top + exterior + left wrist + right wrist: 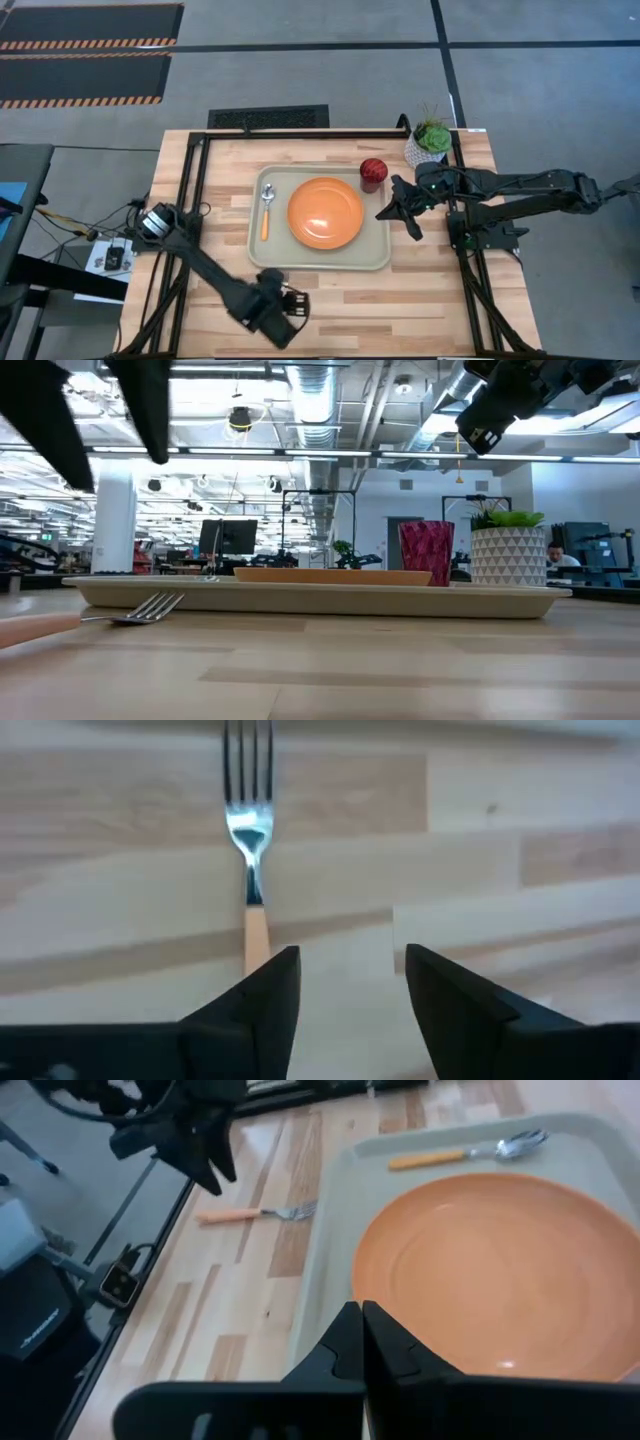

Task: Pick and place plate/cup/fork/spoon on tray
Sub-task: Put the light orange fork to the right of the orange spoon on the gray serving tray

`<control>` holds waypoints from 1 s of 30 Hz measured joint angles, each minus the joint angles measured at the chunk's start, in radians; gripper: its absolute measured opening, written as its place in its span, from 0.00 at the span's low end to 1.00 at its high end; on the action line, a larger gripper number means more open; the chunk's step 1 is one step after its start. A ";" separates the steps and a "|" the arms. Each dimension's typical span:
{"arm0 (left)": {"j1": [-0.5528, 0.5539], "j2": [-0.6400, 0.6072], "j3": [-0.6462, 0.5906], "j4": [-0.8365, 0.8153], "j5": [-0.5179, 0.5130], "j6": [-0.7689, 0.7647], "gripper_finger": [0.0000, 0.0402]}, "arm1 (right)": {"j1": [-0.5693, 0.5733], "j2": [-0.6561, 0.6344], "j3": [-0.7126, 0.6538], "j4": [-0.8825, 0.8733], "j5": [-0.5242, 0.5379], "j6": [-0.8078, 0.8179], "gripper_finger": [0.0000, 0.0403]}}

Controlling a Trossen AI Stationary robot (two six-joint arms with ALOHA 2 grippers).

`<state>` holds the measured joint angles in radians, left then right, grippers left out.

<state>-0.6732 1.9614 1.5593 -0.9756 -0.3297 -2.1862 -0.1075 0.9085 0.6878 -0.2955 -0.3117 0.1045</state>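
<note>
The orange plate [325, 213] lies in the middle of the beige tray [380, 262]. The spoon [266, 205] lies on the tray to the plate's left. The red cup [373, 173] stands at the tray's far right corner. The fork [250, 830] lies flat on the table near the tray's near left corner, and it also shows in the low view [140, 608]. My left gripper [345, 975] is open and hangs above the fork's orange handle without touching it; in the high view [288, 306] it hides the fork. My right gripper [362, 1342] is shut and empty, above the tray's right edge [400, 205].
A white pot with a green plant [430, 140] stands at the table's far right, just behind the right arm. Black frame rails [190, 200] run along the table's left, right and far sides. Bare wood [400, 310] lies in front of the tray.
</note>
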 joint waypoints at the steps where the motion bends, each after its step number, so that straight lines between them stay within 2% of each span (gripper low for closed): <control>1: -0.017 0.000 -0.007 -0.002 -0.036 -0.026 0.41 | -0.002 0.000 0.000 0.011 0.000 -0.003 0.01; 3: -0.035 -0.001 -0.037 0.032 -0.045 -0.044 0.37 | -0.008 0.000 0.000 0.025 0.000 -0.012 0.01; 8: -0.010 -0.004 -0.146 0.085 0.038 0.012 0.25 | -0.012 0.000 -0.028 0.095 0.000 -0.010 0.01; 11: 0.025 -0.038 -0.213 0.107 0.079 0.041 0.23 | -0.010 0.000 -0.055 0.135 -0.002 0.029 0.01; 14: 0.057 -0.061 -0.253 0.212 0.120 0.101 0.27 | -0.004 0.000 -0.062 0.139 -0.003 0.051 0.01; 17: 0.076 -0.062 -0.256 0.264 0.152 0.164 0.35 | 0.005 0.000 -0.062 0.147 -0.002 0.052 0.01; 23: 0.094 -0.062 -0.256 0.163 0.206 0.108 0.50 | 0.010 0.000 -0.062 0.159 0.009 0.053 0.01; 30: 0.092 -0.062 -0.256 0.213 0.190 0.098 0.51 | 0.010 0.000 -0.062 0.162 0.010 0.048 0.01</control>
<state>-0.5808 1.8992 1.3033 -0.7626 -0.1396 -2.0878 -0.0978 0.9085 0.6262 -0.1333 -0.3019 0.1528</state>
